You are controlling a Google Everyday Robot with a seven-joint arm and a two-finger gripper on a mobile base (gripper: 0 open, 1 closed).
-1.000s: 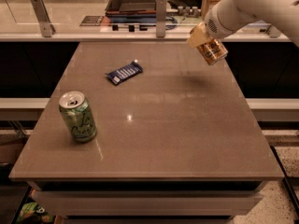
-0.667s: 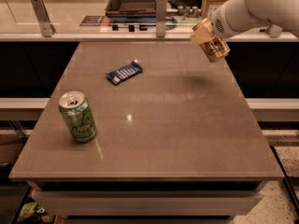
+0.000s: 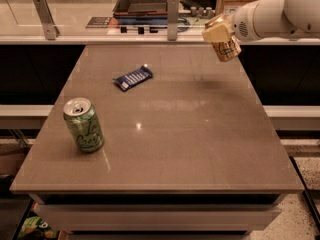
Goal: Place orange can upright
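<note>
My gripper (image 3: 220, 34) is at the upper right, above the far right part of the brown table (image 3: 200, 134). It is shut on the orange can (image 3: 228, 48), an orange-and-tan can with pale markings that hangs below the fingers, roughly upright and slightly tilted, well above the table top. Its faint shadow lies on the table below. The white arm reaches in from the right edge.
A green can (image 3: 83, 124) with script lettering stands upright at the table's near left. A dark blue snack bar (image 3: 133, 77) lies in the far middle-left. Behind the table is a counter with a dark tray (image 3: 142, 1) and metal posts (image 3: 172, 11).
The gripper with the orange can has moved slightly up and back, toward the table's far right edge. The green can and the snack bar have not moved.
</note>
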